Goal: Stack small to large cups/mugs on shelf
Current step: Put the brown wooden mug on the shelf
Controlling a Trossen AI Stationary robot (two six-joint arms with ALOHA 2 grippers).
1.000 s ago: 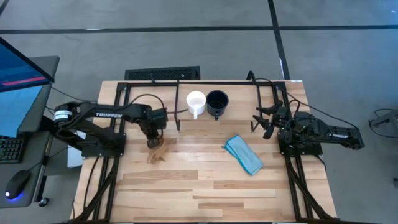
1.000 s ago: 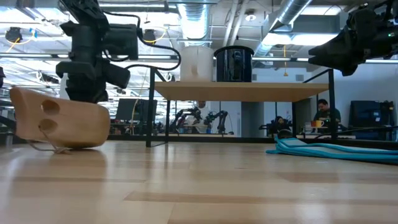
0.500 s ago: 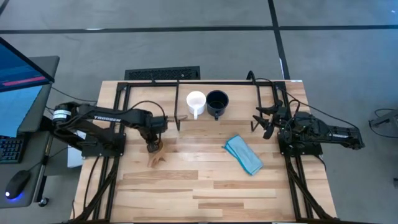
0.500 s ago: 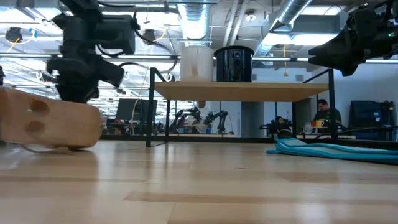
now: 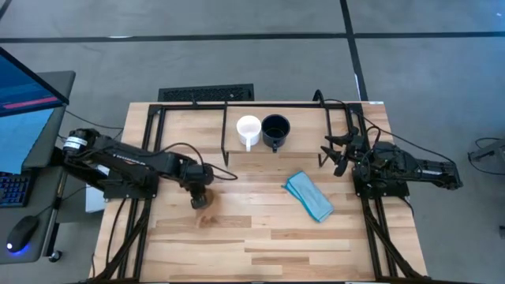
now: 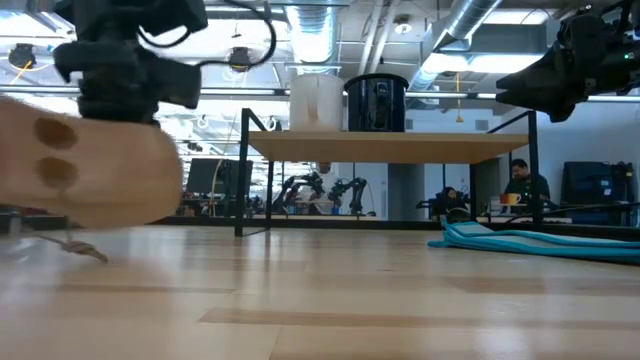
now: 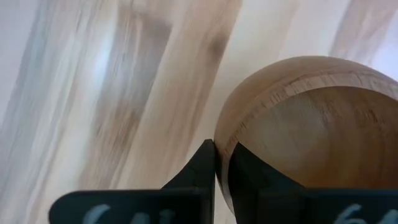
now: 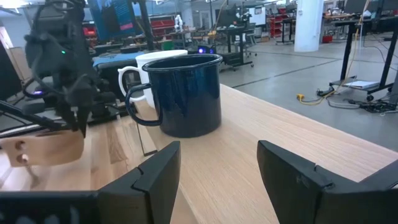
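A tan-brown wooden mug point(image 5: 202, 200) hangs under my left gripper point(image 7: 219, 168), which is shut on it left of the table's middle. In the low view the mug point(image 6: 85, 165) lies tipped, and its handle with two holes faces the camera. A white mug point(image 5: 248, 130) and a dark navy mug point(image 5: 275, 130) stand side by side on the shelf's board point(image 6: 440, 147). My right gripper point(image 8: 217, 168) waits open at the table's right side. It points level at the shelf and holds nothing. My left gripper has the wooden mug by its rim point(image 7: 225, 134), one finger point(image 7: 199, 168) outside the wall and the other inside the hollow. The fingers come steeply from above. The mug hangs tipped below them; whether it is clear of the table I cannot tell.
A light blue cloth point(image 5: 309, 196) lies folded on the table right of the middle. The shelf's thin black legs point(image 6: 241, 170) stand on the far half of the table. Bare wood stretches along the near half point(image 5: 260, 244).
My left gripper has swung toward the table's near edge and a little to the right, rolling its wrist, still shut on the wooden mug. The mug has come along with it, nearer to the low camera, and stays tipped.
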